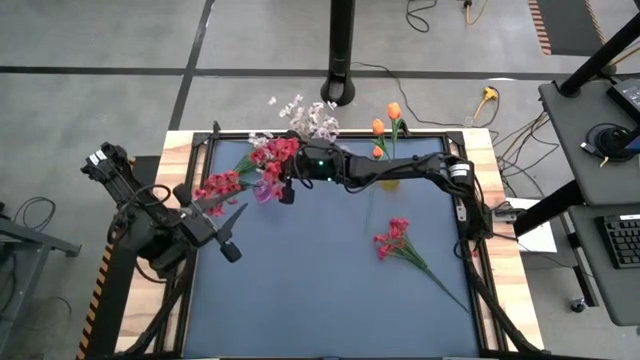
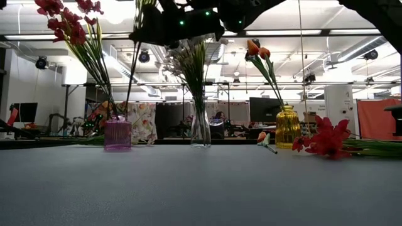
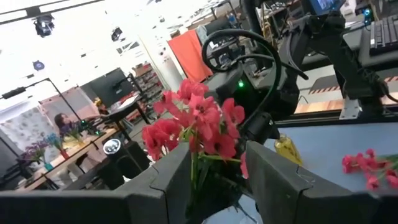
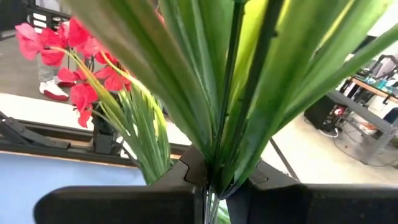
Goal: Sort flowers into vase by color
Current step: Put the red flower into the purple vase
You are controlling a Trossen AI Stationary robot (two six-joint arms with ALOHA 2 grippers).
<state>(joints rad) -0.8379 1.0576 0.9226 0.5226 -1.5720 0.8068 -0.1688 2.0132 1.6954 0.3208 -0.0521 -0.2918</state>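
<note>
Currently the right gripper (image 1: 288,190) is reached across to the far-left part of the table, fingers pressed together on the green stems of a red spray (image 1: 277,152); the right wrist view shows stems and leaves (image 4: 230,81) pinched between its two dark fingers. This spray stands over the pink vase (image 2: 117,133), which the low view shows at the left with red blossoms (image 2: 63,22) high above it.

The left gripper (image 1: 226,222) sits at the table's left edge, jaws part-way apart with nothing between them; in the left wrist view red blossoms (image 3: 196,124) rise beyond the fingers (image 3: 177,180).

Clear glass vase (image 2: 200,129) stands mid-table at the far side holding the white-pink spray (image 1: 308,116). Yellow vase (image 2: 287,127) to the right of it holds orange tulip buds (image 1: 386,118).

One more red spray (image 1: 400,245) lies flat on the blue mat (image 1: 330,290), right of centre, stem pointing toward the near right corner, well apart from both grippers.
</note>
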